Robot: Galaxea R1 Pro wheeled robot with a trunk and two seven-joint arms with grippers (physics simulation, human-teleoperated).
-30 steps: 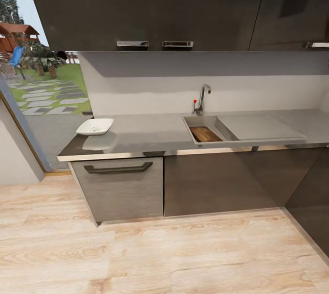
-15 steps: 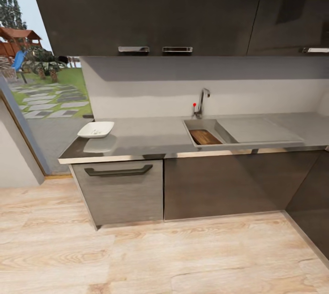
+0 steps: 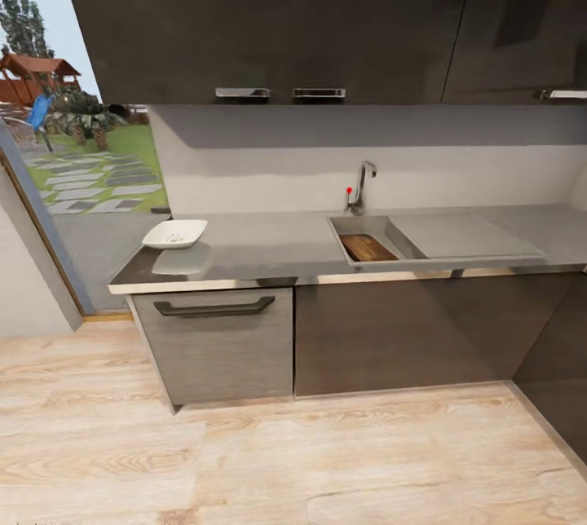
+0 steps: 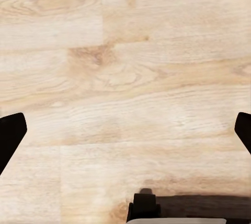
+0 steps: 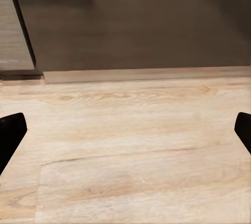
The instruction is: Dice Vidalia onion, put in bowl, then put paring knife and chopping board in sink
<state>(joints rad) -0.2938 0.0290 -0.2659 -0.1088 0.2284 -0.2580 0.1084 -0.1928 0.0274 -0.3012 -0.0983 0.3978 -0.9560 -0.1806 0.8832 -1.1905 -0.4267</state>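
head view: we see the chopping board (image 3: 367, 247) lying inside the sink (image 3: 408, 233), set into the grey bench (image 3: 269, 244) below the faucet (image 3: 359, 186). the bowl (image 3: 174, 233) sits well apart, near the bench's left end above the drawer (image 3: 214, 341). over the wood floor (image 4: 125, 78), our left tool (image 4: 125, 132) and right tool (image 5: 125, 130) both hang spread wide, grasping nothing.

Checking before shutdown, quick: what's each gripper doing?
Left gripper: open, holding nothing, over the floor.
Right gripper: open, holding nothing, facing the cabinet base.
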